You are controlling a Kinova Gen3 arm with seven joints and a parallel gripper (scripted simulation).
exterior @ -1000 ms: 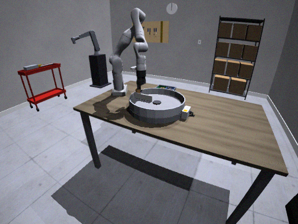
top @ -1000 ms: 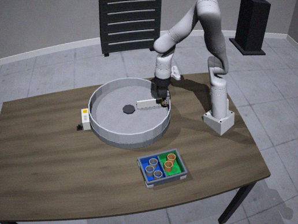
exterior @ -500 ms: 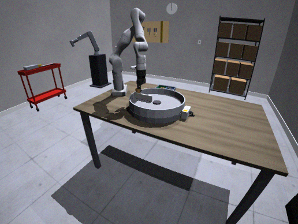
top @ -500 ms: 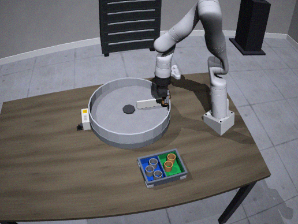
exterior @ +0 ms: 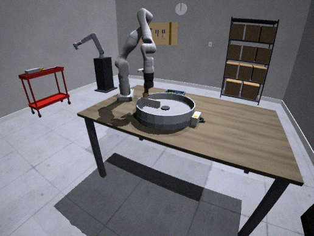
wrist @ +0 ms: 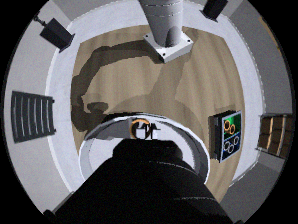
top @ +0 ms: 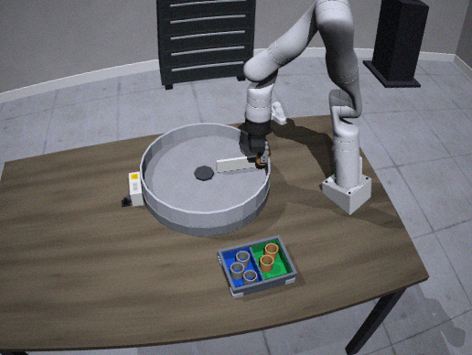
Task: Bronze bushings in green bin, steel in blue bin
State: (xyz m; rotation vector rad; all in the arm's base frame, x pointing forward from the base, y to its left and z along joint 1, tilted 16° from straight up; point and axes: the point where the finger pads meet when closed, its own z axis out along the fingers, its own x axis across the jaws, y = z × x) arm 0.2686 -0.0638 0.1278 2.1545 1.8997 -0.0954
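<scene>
My gripper (top: 262,157) reaches down inside the grey turntable (top: 204,177) at its right rim, next to the end of the white bar (top: 234,164). It is shut on a bronze bushing (top: 258,159), which also shows in the wrist view (wrist: 140,128). The bin tray stands at the table's front: the blue bin (top: 240,266) holds three steel bushings and the green bin (top: 271,259) holds two bronze ones. I see no other bushing on the turntable.
A small white box with a yellow label (top: 134,188) sits against the turntable's left rim. My arm's base (top: 346,192) stands to the right of the turntable. The table edge runs just beyond the bin tray.
</scene>
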